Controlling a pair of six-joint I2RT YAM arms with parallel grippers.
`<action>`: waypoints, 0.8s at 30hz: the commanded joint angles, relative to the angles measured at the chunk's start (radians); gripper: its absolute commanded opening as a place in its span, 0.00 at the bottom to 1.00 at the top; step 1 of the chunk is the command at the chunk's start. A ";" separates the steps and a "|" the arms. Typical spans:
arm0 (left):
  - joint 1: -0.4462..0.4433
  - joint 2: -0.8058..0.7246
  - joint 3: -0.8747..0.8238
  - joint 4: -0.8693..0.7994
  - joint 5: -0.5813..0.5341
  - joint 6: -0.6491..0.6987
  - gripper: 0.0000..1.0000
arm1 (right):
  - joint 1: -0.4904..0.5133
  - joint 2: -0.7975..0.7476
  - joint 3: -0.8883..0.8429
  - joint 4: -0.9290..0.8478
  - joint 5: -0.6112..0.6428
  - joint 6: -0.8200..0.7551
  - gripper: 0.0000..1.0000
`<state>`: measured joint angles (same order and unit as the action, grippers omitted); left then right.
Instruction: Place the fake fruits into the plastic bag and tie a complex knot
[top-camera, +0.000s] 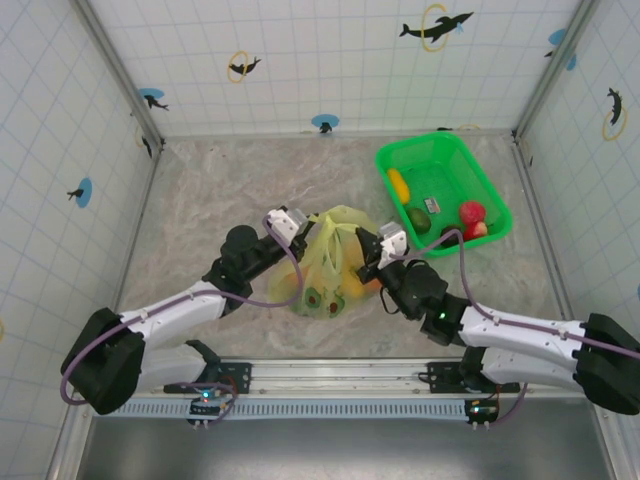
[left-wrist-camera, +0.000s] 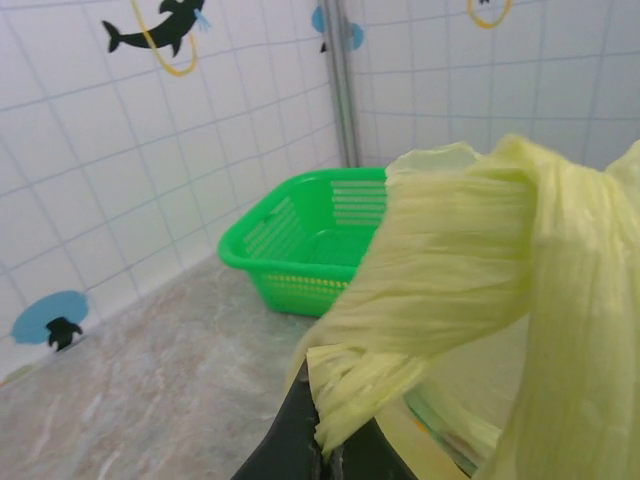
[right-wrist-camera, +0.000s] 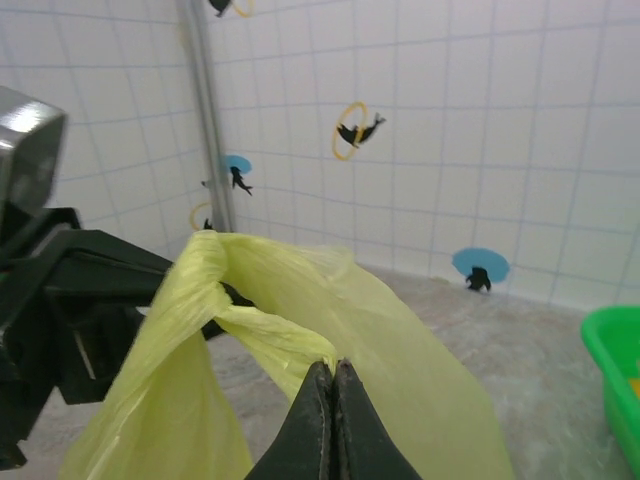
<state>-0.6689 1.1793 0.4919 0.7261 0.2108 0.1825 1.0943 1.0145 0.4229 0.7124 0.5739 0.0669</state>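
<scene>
Centre of table (top-camera: 200, 190): plastic bag (top-camera: 335, 262), pale yellow, crinkled, bunched upright between the two arms. Some fake fruits show through its thin skin low down: an orange fruit (top-camera: 352, 290) and darker ones beside it, count unclear. Left gripper (top-camera: 305, 227) is at the bag's top left and right gripper (top-camera: 366, 240) at its top right, both up off the table at the bag's neck.

Left wrist view: the left gripper's jaws are pressed together on a handle strip (left-wrist-camera: 450, 270), a wide yellow band running up and right from the fingertips. Bag body hangs at right. Tiled wall behind has dolphin stickers.

Right wrist view: the right gripper's jaws are closed tight, pinching a second strip (right-wrist-camera: 270, 335) right at the tips. That strip runs up and left to a twist (right-wrist-camera: 210, 262) where it meets the other strip, hard against the left gripper's dark fingers. Cannot tell if the twist is a finished knot or just a crossing. Strips look taut between the two grippers.

Green tray (top-camera: 500, 215) is at the far right of the table, near the back corner, its near-left corner just beside the right gripper. Lying in it, not in the bag: yellow fruit (top-camera: 398, 183) at far left, dark green fruit (top-camera: 418, 218) in the middle, red fruit (top-camera: 472, 212) at right, and a blackish one at the near rim, partly hidden by the arm.
</scene>
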 joint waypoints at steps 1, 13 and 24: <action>-0.001 -0.023 -0.015 0.055 -0.118 0.000 0.00 | -0.035 -0.016 0.010 -0.147 0.099 0.162 0.00; -0.001 -0.008 -0.002 0.057 -0.231 -0.043 0.00 | 0.015 0.187 0.300 -0.638 0.678 0.548 0.00; -0.001 0.026 0.038 0.021 -0.415 -0.211 0.00 | -0.049 0.484 0.784 -1.657 0.584 1.451 0.00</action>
<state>-0.6754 1.2026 0.4927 0.7319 -0.1036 0.0437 1.0725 1.4631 1.1641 -0.5781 1.1088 1.2201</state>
